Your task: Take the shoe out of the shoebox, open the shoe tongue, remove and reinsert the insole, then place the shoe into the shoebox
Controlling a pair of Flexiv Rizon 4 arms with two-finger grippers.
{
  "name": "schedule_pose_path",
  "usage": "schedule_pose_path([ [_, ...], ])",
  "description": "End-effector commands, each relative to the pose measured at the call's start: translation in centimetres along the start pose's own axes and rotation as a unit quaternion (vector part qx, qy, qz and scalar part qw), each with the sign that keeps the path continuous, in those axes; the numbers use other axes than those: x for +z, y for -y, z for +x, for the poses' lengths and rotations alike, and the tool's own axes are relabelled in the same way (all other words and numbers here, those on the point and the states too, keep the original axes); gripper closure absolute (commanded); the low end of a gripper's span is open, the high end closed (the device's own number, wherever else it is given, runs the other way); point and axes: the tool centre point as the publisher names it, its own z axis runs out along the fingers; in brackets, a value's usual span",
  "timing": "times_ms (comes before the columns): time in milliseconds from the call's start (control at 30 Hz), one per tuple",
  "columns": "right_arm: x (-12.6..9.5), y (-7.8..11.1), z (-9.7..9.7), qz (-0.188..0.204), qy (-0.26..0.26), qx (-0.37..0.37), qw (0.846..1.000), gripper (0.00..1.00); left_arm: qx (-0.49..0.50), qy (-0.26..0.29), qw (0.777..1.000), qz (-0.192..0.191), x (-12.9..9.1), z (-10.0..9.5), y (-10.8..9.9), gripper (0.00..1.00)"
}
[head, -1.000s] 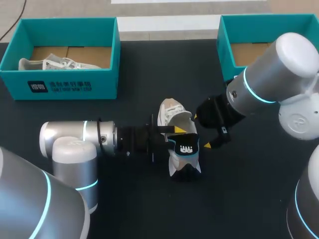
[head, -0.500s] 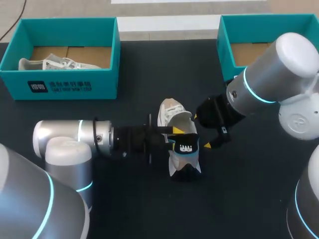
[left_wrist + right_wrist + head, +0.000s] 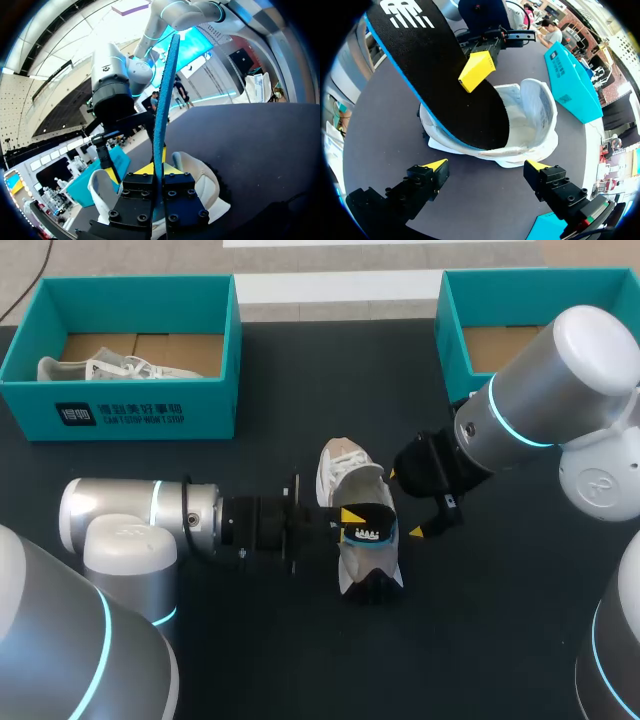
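A white shoe stands on its sole in the middle of the dark table. Its black insole with a blue edge sticks out of the opening, its toe end still down inside the shoe. My left gripper comes in from the left and is shut on the insole, which stands edge-on between its fingers. One yellow fingertip presses on the insole's black face. My right gripper hangs open just right of the shoe, its tips spread wide, touching nothing.
A teal shoebox at the back left holds another white shoe. A second teal box stands at the back right, behind my right arm. Bare table lies in front of the shoe.
My left arm has drawn back a little to the left and its fingers have closed tighter on the insole, which has tipped slightly. The right arm has stayed still.
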Motion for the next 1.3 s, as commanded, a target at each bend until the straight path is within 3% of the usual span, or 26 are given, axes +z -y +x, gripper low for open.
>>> schedule_pose_path([
  [33,0.1,0.0,0.1,0.001,0.001,0.000,1.000,0.00,-0.003,-0.008,1.000,0.003,0.8,-0.6,-1.5,1.00],
  [300,0.1,0.0,0.1,0.001,0.001,0.000,1.000,0.00,0.004,-0.013,1.000,-0.017,0.6,-1.2,-3.4,1.00],
  [500,0.1,0.0,0.1,0.001,0.001,0.000,1.000,0.00,0.001,-0.010,1.000,-0.024,0.1,-1.2,-3.4,1.00],
  [567,0.1,0.0,0.1,0.001,0.001,0.000,1.000,0.00,0.003,-0.007,1.000,-0.018,0.2,-1.1,-2.7,0.81],
  [667,0.1,0.0,0.1,0.001,0.001,0.000,1.000,0.00,0.011,-0.009,1.000,-0.015,0.2,-0.9,-1.7,0.76],
  [800,0.1,0.0,0.1,0.001,0.001,0.000,1.000,0.00,0.019,-0.011,1.000,-0.007,0.3,-0.7,-0.7,0.79],
  [1033,0.1,0.0,0.1,0.001,0.001,0.000,1.000,0.00,0.025,-0.016,1.000,0.004,0.7,-0.3,0.4,0.96],
  [1067,0.1,0.0,0.1,0.001,0.001,0.000,1.000,0.00,0.025,-0.017,1.000,0.004,0.8,-0.2,0.3,1.00],
  [1300,0.1,0.0,0.1,0.001,0.001,0.000,1.000,0.00,0.027,-0.031,0.999,-0.006,1.5,0.0,-1.5,1.00],
])
